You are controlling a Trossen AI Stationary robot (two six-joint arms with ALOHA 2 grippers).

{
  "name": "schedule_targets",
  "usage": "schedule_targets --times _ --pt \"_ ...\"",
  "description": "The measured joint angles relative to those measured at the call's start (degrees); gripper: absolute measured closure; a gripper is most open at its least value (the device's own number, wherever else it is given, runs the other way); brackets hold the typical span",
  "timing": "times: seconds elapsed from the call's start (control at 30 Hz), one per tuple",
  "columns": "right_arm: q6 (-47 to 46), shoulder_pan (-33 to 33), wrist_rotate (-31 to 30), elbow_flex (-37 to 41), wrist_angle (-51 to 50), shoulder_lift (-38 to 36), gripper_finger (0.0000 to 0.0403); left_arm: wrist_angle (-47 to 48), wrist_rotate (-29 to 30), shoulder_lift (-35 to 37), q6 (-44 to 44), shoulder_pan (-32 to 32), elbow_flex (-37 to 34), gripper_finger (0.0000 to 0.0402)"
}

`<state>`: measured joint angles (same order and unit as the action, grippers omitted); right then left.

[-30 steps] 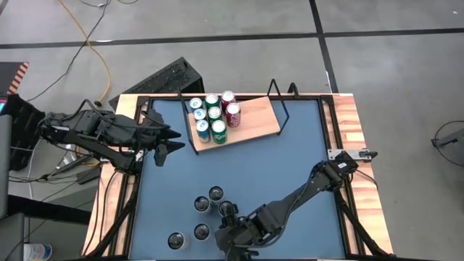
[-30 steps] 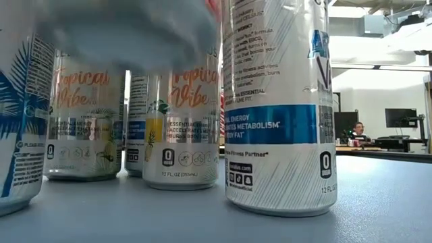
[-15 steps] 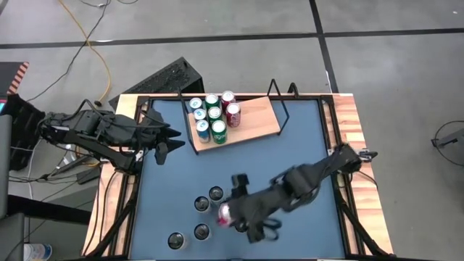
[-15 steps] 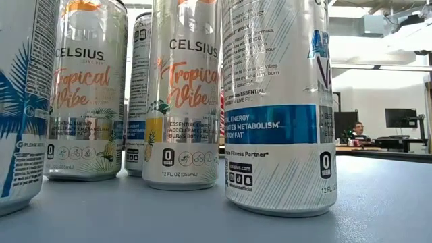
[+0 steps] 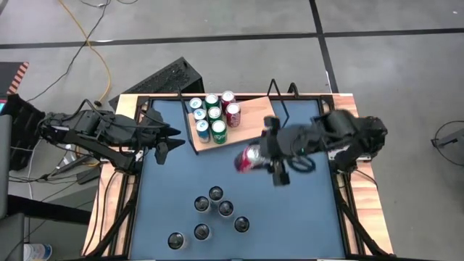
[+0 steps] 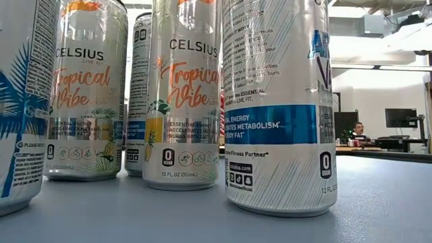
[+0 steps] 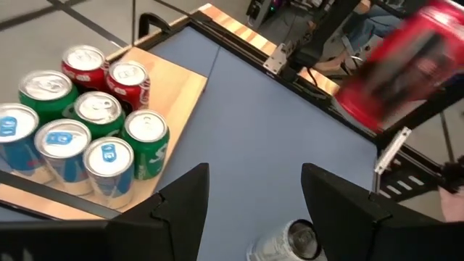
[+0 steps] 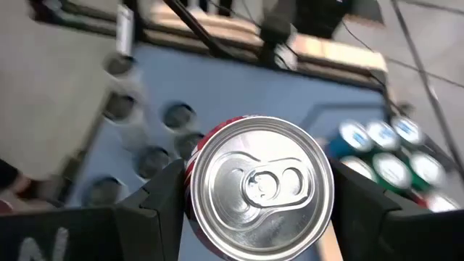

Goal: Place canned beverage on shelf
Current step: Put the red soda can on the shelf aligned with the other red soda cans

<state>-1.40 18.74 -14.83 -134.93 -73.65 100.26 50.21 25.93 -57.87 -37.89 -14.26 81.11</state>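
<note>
Blue tabletop [image 5: 290, 217] fills the high view, wood-edged, grey floor around it. Shelf [image 5: 257, 122] sits upper centre w/ eight cans [image 5: 213, 116] bunched at its left end, so the right part of the board is bare, prob. the spot for the next one. Right gripper [image 5: 270, 154] is centre-right of frame, just below the shelf's lower right corner, fingers pinching a red can [image 5: 249, 159] lying roughly sideways above the table; a carry pose, not yet over the board. Left gripper [image 5: 168, 140] waits centre-left, beside the shelf's left end, fingers spread and empty. Six loose cans [image 5: 216, 208] stand lower centre, well apart from the shelf.

Low view: only tall loose cans close up, e.g. a blue-banded one [image 6: 277, 108] right of centre; a person at a desk far back at right. No gripper seen.

Left wrist view: own fingers [image 7: 185, 203] apart at bottom, nothing between; shelf cans at left, red can blurred at upper right.

Right wrist view: red can's silver top [image 8: 259, 183] fills the centre, a dark finger [image 8: 156, 210] pressed on each side. Grip across the body looks firm enough; it likely needs righting before set-down.
</note>
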Motion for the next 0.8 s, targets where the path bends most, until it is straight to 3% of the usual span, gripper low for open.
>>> schedule_targets --times 0.2,0.4,0.57,0.8 --pt "4.80 -7.44 2.38 0.00 -5.28 -0.68 0.0153 0.01 1.92 0.00 0.18 0.00 0.01 0.0196" --pt "13.54 -16.07 11.91 2.34 -5.68 -0.74 0.0153 0.01 1.31 0.00 2.21 0.00 0.01 0.0196" --pt "16.98 -23.34 18.12 7.83 -3.32 -0.68 0.0153 0.01 0.87 0.00 5.56 0.00 0.01 0.0196" --pt "21.07 -28.66 21.39 18.05 3.56 -0.66 0.0153 0.01 1.22 0.02 9.81 0.00 -0.01 0.0196"
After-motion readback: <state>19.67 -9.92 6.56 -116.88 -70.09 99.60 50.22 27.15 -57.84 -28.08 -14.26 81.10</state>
